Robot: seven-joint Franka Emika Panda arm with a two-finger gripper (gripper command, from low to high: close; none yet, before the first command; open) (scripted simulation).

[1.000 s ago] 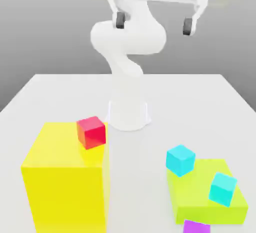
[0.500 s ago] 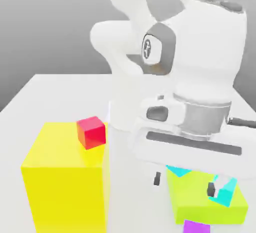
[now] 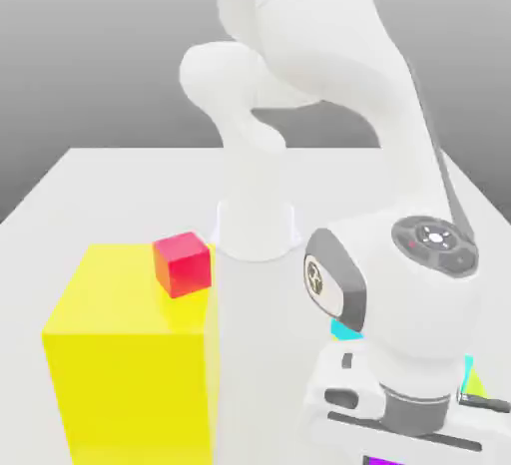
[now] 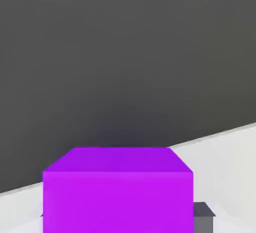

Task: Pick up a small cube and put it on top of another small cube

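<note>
The glossy white arm (image 3: 329, 104) bends low over the near edge of the smooth white table (image 3: 90, 194). I cannot tell how its jaws stand. A flat-faced purple cube (image 4: 118, 189) sits close before the hand. A shiny red cube (image 3: 183, 263) rests on a big yellow block's (image 3: 130, 373) top corner. A cyan cube (image 3: 342, 330) peeks out behind the wrist.
</note>
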